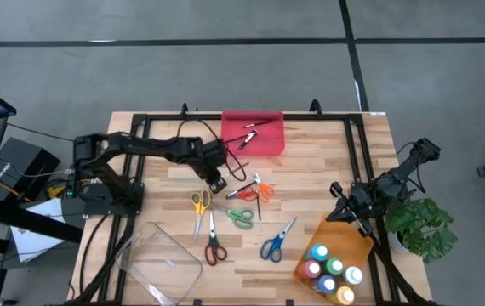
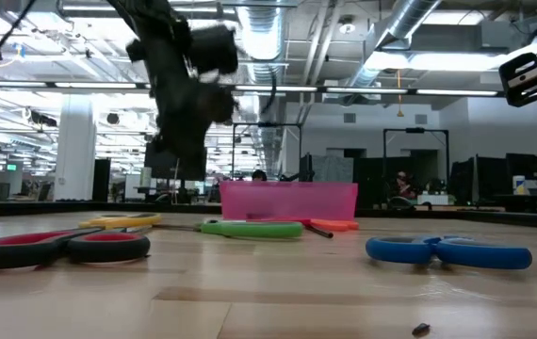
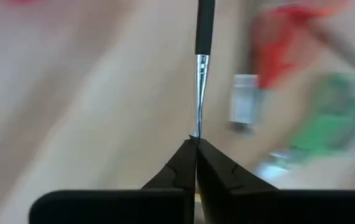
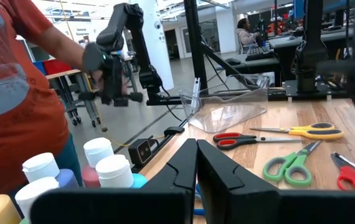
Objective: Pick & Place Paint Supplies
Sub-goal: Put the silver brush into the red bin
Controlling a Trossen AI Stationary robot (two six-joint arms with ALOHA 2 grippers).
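Note:
My left gripper (image 1: pixel 218 181) hangs above the table's middle, also in the low view (image 2: pixel 178 155), shut on a thin dark-handled brush (image 3: pixel 203 37). Several scissors lie flat on the wood: yellow (image 1: pixel 200 204), green (image 1: pixel 242 218), red-and-black (image 1: pixel 214 249), blue (image 1: pixel 272 246) and orange-red (image 1: pixel 260 189). More brushes (image 1: pixel 251 133) lie in the red tray (image 1: pixel 268 143). White-capped paint bottles (image 1: pixel 332 268) stand in the orange tray (image 1: pixel 345 234). My right gripper (image 1: pixel 342 206) is shut and empty just beyond that tray, also in its wrist view (image 4: pixel 196 149). My left gripper pinches the brush's thin end, just past the metal ferrule (image 3: pixel 198 118), between its two fingertips (image 3: pixel 184 158). The brush sticks out sideways from the fingers, at an angle to them. It is lifted clear of the table.
A clear plastic tray (image 1: pixel 162 259) lies near the table's front left corner. A dark frame rail (image 1: pixel 353 144) runs around the table. A potted plant (image 1: pixel 425 225) stands at the right edge. A person in an orange shirt (image 4: pixel 9 93) stands by the table.

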